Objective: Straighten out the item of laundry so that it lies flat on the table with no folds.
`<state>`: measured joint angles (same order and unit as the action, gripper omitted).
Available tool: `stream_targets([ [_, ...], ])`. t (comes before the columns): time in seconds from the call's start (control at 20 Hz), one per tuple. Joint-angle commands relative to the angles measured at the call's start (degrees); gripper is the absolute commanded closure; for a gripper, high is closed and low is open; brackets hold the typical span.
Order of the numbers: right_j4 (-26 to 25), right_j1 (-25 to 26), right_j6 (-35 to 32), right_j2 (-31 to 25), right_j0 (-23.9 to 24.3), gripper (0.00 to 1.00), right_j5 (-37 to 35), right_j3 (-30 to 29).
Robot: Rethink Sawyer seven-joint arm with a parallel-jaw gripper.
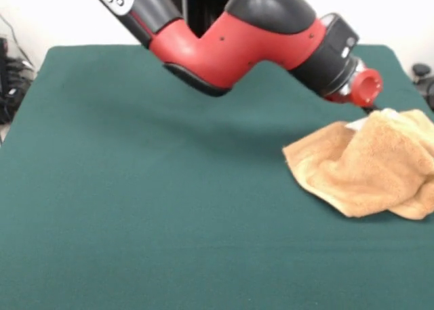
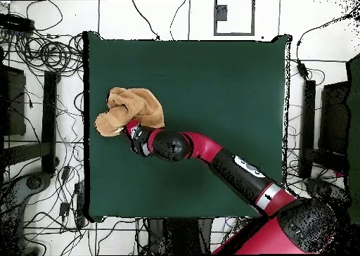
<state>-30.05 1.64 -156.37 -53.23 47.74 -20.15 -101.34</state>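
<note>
The item of laundry (image 1: 369, 164), a tan-orange terry towel, lies bunched in folds at the right side of the green table (image 1: 149, 208). One part of it is drawn up into a peak with a white tag right under the arm's red wrist. My gripper (image 1: 374, 112) is buried in that peak, its tips hidden by cloth, and it looks shut on the towel. In the overhead view the towel (image 2: 130, 109) is a crumpled heap near the table's left edge (image 2: 86, 126), with the gripper (image 2: 129, 129) at its lower side.
The red and black arm (image 1: 230, 39) reaches across the back of the table above the felt. Cables and dark equipment (image 2: 42, 91) lie on the floor around the table. The towel sits close to the table's side edge.
</note>
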Motion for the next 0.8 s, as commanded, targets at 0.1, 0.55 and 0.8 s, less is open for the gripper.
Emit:
stream_targets([
  [0.1, 3.0, -6.5, -7.2, -0.6, -6.6, 1.00, 9.0, -5.9],
  [0.55, 9.1, -9.1, -12.0, 2.3, -11.4, 1.00, 18.8, -10.5],
  [0.8, 11.5, -11.6, -10.1, 3.1, -13.0, 1.00, 20.2, -11.6],
])
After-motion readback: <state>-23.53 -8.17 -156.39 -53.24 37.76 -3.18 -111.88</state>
